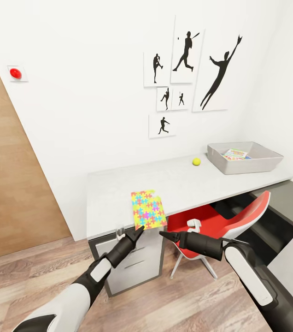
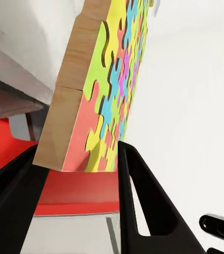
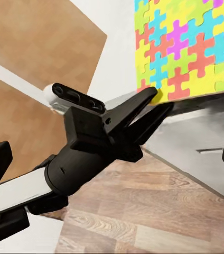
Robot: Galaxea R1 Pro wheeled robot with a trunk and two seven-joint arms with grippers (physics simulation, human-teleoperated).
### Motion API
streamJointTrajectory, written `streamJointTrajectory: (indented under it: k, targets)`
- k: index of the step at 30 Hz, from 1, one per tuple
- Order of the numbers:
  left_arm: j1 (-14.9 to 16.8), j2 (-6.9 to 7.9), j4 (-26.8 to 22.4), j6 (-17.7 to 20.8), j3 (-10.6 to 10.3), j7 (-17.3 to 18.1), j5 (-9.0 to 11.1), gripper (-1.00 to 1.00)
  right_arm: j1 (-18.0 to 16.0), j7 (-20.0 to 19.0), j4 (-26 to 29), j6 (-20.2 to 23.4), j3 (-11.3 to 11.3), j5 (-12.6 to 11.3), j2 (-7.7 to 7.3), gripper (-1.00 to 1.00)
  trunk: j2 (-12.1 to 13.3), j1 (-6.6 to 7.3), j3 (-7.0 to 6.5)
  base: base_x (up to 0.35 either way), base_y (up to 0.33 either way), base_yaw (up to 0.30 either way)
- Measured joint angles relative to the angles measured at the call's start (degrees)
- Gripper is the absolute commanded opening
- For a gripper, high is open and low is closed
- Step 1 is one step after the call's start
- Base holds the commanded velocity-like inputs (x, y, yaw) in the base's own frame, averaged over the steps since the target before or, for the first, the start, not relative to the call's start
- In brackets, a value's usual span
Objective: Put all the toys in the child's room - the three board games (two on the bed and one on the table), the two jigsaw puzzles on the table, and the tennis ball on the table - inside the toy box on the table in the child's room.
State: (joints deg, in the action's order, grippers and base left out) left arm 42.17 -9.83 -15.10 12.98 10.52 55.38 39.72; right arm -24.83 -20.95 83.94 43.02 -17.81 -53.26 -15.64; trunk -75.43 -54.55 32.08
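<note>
1. Child's room, wood-plank floor, white walls; long grey surface point(image 1: 183, 177) ahead, with the near edge in reach of both arms.
2. Left claw point(image 1: 138, 232) at the near edge, fingers either side of the jigsaw puzzle point(image 1: 148, 210)'s overhanging corner. Left wrist view has the slab sitting between them; appears pinched, full contact hard to confirm. Overhang likely deliberate: gives a thin flat mat an edge to grab.
3. Right claw point(image 1: 163, 235) just beside it, tips apart and holding nothing; looks parked as support.
4. Red chair point(image 1: 220, 221) tucked under, clear of the lift path.
5. Tennis ball point(image 1: 196, 161) further back, loose on the surface, near the toy box point(image 1: 257, 166).
6. Toy box at the far right end, something colourful and flat already inside. Carry across the surface looks needed.
7. Silhouette pictures point(image 1: 188, 78) and red wall button point(image 1: 15, 73) behind.
</note>
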Motion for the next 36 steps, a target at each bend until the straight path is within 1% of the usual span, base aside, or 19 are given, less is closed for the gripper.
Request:
streamJointTrajectory:
  k: [4, 7, 21, 28, 31, 33, 34, 36]
  targets:
    - [-0.01, 0.2, -4.17, 3.51, 0.04, -0.02, -0.11, -1.0, 0.0, 0.0, 0.27, 0.16, -0.05, 0.07, -0.01, 1.0, 0.0, 0.0, 0.0, 0.0, 0.0, 0.0]
    - [-0.01, 0.41, -5.21, 4.6, 0.02, -0.04, -0.04, -1.0, 0.0, 0.1, 0.42, 0.08, -0.08, 0.09, 0.03, 1.0, 0.0, 0.0, 0.0, 0.0, 0.0, 0.0]
    - [-0.02, 0.92, -5.62, 4.91, 0.07, -0.05, 0.3, -1.0, 0.0, 0.22, 0.37, -0.1, -0.18, 0.18, 0.12, 1.0, 0.0, 0.0, -0.01, 0.0, 0.0, 0.0]
    - [-0.01, 2.28, -6.16, 5.34, 0.19, -0.05, 0.42, -1.0, 0.0, 0.22, 0.35, -0.17, -0.22, 0.19, 0.12, 1.0, 0.0, 0.0, -0.24, 0.0, 0.0, 0.0]
    - [-0.01, 2.96, -6.6, 6.92, 0.21, -0.05, 0.43, -1.0, 0.0, 0.22, 0.39, -0.24, -0.28, 0.19, 0.12, 1.0, 0.0, 0.0, -0.25, 0.0, 0.0, 0.0]
    - [-0.03, 3.56, -8.93, 10.43, 0.09, -0.22, 0.4, -1.0, 0.0, 0.22, 0.4, -0.27, -0.33, 0.19, 0.12, 1.0, 0.0, 0.0, -0.26, 0.0, 0.0, 0.0]
    - [-0.05, 3.65, -9.54, 11.3, 0.02, -0.31, 0.32, -1.0, 0.0, 0.22, 0.39, -0.27, -0.35, 0.19, 0.12, 1.0, 0.0, 0.0, -0.26, 0.0, 0.0, 0.0]
    - [-0.08, 3.85, -11.77, 14.3, -0.09, -0.58, 0.16, -1.0, 0.0, 0.22, 0.46, -0.27, -0.4, 0.19, 0.12, 1.0, 0.0, 0.0, -0.26, 0.0, 0.0, 0.0]
